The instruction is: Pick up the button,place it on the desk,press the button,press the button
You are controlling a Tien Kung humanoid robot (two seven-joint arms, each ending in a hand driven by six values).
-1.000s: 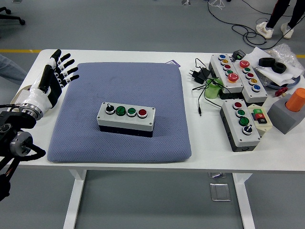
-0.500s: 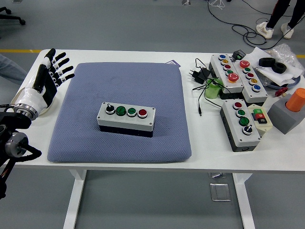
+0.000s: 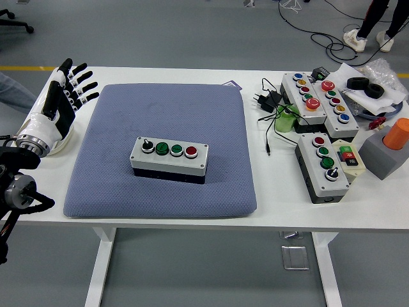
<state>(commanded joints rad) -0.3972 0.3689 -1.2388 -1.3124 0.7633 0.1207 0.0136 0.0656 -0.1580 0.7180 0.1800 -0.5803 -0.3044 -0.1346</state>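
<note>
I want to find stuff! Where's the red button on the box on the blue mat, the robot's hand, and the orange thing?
red button (image 3: 191,151), head view, on its cap.
left hand (image 3: 59,105), head view, on its palm.
orange thing (image 3: 396,133), head view, on its side.

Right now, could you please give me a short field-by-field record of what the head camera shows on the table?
surface: white table with blue mat
target: button box lying on the mat, untouched
box controls: black knob, two green buttons, one red button
left hand: open, fingers spread, over the table's left edge beside the mat
right hand: not in view
right side: other button boxes, cables, orange cylinder
</note>
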